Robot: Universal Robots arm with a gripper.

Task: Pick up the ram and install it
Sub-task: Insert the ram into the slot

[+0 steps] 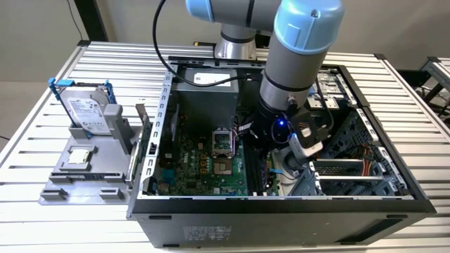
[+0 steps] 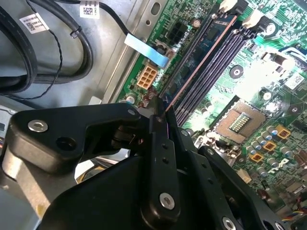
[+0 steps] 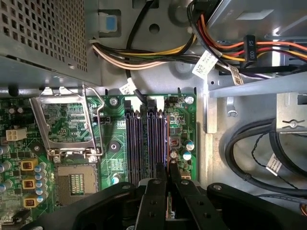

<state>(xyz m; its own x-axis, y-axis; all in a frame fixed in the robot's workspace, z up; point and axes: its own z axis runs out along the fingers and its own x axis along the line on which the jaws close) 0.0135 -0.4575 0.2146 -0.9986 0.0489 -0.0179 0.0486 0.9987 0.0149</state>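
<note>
The gripper [image 2: 160,112] pinches the ram [image 2: 201,55] edge-on over the motherboard slots [image 3: 146,143]; if slightly tilted, I think it could jam there.

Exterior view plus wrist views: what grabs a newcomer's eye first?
The arm plunging into the open PC case dominates the exterior view. In the second wrist view the tool is shut on the ram, which stands edge-on at the slots. Left of the case, a hard drive stands in a grey holder.

No legible text on the white cable tags [image 3: 205,63].
</note>
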